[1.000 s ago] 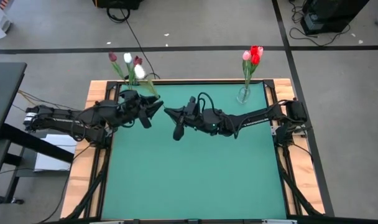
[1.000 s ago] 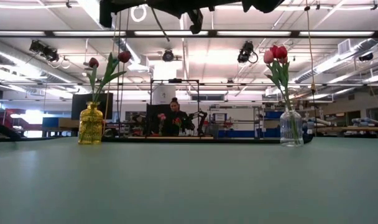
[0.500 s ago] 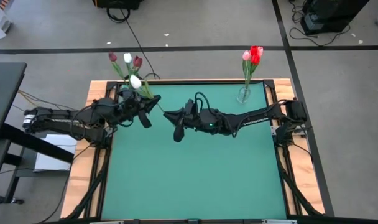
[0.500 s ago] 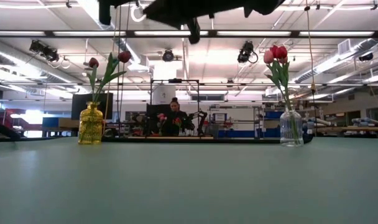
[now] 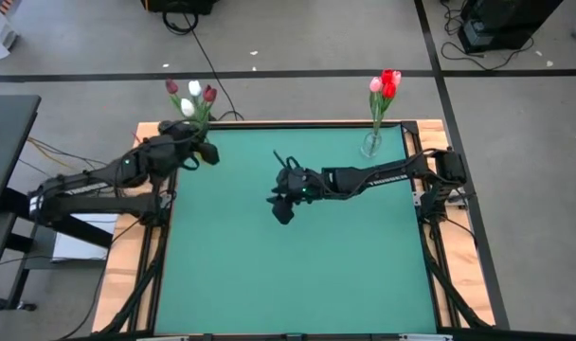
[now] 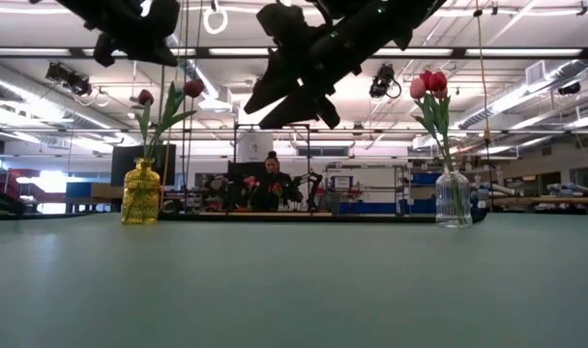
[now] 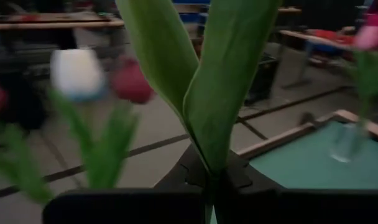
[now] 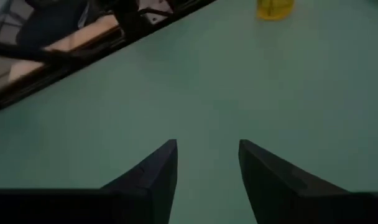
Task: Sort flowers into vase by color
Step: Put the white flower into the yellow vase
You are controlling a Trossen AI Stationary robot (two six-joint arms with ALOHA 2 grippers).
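My left gripper is at the table's far left, beside the yellow vase, shut on a white tulip whose bud points toward the far edge. The yellow vase holds dark red tulips and a white one. A clear vase at the far right holds pink and red tulips. My right gripper hangs open over the middle of the table with nothing between its fingers. My left gripper pinches the white tulip's green stem just below its two leaves between its two fingers. The leaves and stem run on straight out beyond the fingertips. The tulip is lifted clear of the table; its lower stem end is hidden by the gripper.
The green mat is framed by wooden edges. Cables and stands lie on the floor beyond the far edge. A person sits far behind the table in the low view.
My left gripper has shut on the white tulip's stem and carried it toward the far left, up to the yellow vase. My right gripper has opened, let go of the tulip, drawn back toward the table's middle and tipped downward.
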